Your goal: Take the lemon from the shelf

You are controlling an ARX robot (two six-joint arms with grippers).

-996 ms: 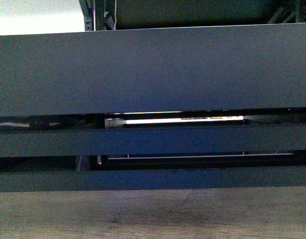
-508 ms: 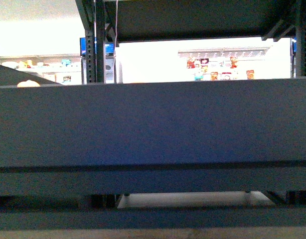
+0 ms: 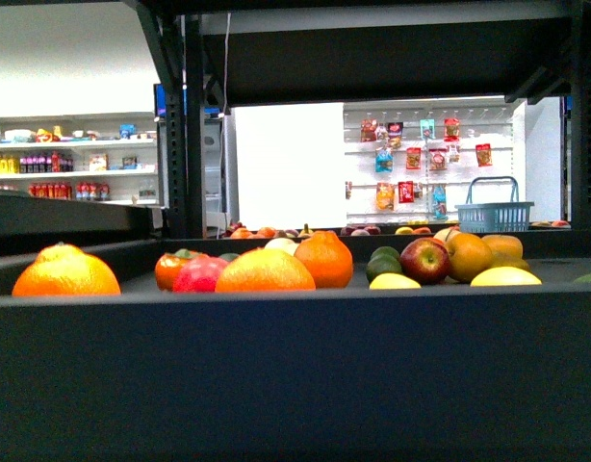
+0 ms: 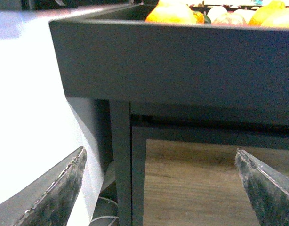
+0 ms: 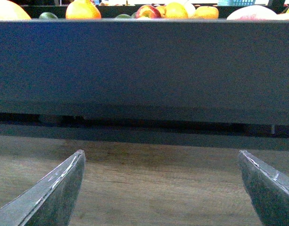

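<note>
The shelf is a black metal rack; its tray's front wall [image 3: 295,375] fills the lower front view. Over the rim show the tops of two bright-yellow fruits, a lemon [image 3: 395,281] right of centre and a second one [image 3: 505,276] further right, both mostly hidden. Neither gripper shows in the front view. My left gripper [image 4: 159,153] is open and empty below the tray wall [image 4: 182,56], facing a post [image 4: 121,165] and the wood-grain panel [image 4: 196,183]. My right gripper [image 5: 161,153] is open and empty below the tray wall [image 5: 144,66], facing the wood panel [image 5: 154,183].
The tray holds large oranges [image 3: 64,274], a red apple [image 3: 425,260], green fruit [image 3: 384,262] and other citrus. A dark upper shelf [image 3: 372,58] hangs overhead. A blue basket [image 3: 495,214] and white store shelves [image 3: 74,164] stand behind.
The front view has risen from the rack's lower dark panels and wood panel to the level of the tray's rim, so the fruit now shows.
</note>
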